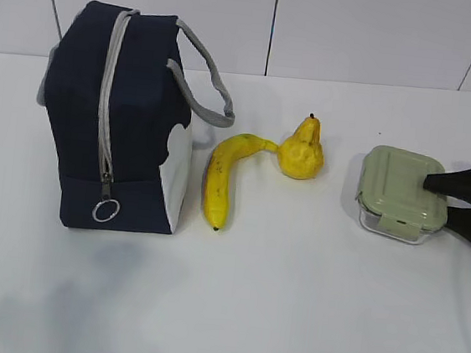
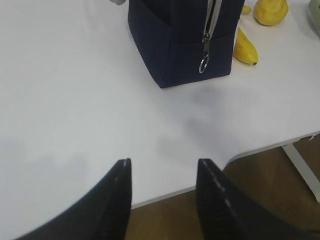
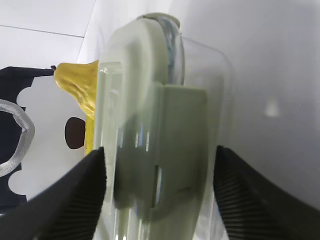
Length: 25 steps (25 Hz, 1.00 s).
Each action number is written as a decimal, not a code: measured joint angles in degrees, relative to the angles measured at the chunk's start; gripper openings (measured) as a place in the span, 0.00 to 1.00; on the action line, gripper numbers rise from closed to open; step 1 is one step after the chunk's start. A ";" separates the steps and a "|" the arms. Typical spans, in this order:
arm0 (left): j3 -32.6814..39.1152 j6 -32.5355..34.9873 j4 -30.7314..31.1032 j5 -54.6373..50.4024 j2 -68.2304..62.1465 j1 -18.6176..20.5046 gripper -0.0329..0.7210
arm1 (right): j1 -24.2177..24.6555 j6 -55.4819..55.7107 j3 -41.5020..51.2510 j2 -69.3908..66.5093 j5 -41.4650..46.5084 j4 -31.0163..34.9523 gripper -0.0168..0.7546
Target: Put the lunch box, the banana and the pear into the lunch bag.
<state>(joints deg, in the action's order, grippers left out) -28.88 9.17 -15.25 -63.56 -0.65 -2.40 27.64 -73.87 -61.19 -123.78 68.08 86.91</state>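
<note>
The navy lunch bag [image 1: 122, 131] stands upright at the left with its zipper drawn down to the ring pull [image 1: 105, 210]. To its right lie the banana [image 1: 221, 179] and, touching the banana's far end, the pear [image 1: 303, 150]. The lunch box [image 1: 394, 189] with its sage-green lid sits on the table at the right. My right gripper [image 1: 439, 200] reaches in from the right edge and is open, one finger on each side of the lunch box [image 3: 160, 125], which rests on the table. My left gripper [image 2: 164, 167] hovers open and empty near the table's front edge, well short of the bag [image 2: 175, 40].
A white table [image 1: 290, 300] carries everything, with a white wall behind. Its front edge and a table leg [image 2: 300, 165] show below the left gripper, over brown floor. The bag's grey handles [image 1: 203, 80] stick out toward the banana.
</note>
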 joint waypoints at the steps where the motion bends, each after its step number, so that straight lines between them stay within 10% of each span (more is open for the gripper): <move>1: 0.00 0.00 0.00 0.00 0.00 0.00 0.45 | 0.00 0.00 -0.09 0.00 0.00 -0.11 0.68; 25: 0.00 0.00 0.00 0.00 0.00 0.00 0.45 | 0.00 1.63 -0.09 0.00 0.27 -0.34 0.52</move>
<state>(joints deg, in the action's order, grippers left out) -28.88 9.17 -15.25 -63.56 -0.65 -2.40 27.64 -72.25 -61.28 -123.78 68.34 86.56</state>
